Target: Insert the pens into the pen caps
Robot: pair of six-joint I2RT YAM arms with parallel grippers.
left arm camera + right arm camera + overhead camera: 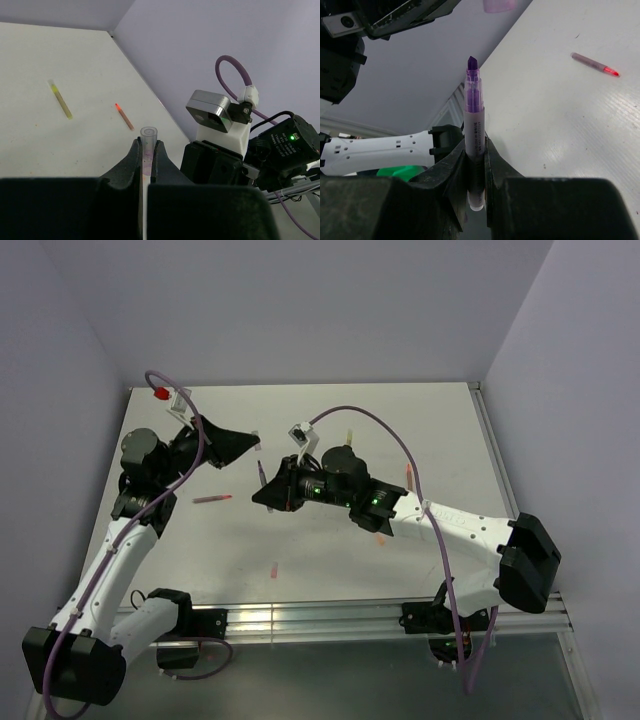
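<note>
The pale purple cap (pixel 499 5) runs off the top edge — blurred; the right pincer (pixel 475 147) hides the purple pen (pixel 473 100) lower down.

Pen (pixel 474 115) apparently just before cap (pixel 499 5)

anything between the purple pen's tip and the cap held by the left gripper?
Nothing. In the right wrist view only open air separates the tip of the purple pen from the pale purple cap above it. The two are not touching.

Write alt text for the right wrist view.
The right gripper clamps a purple pen upright, its tip just below a pale purple cap at the top edge. A red-tipped pen lies on the white table to the right.
</note>
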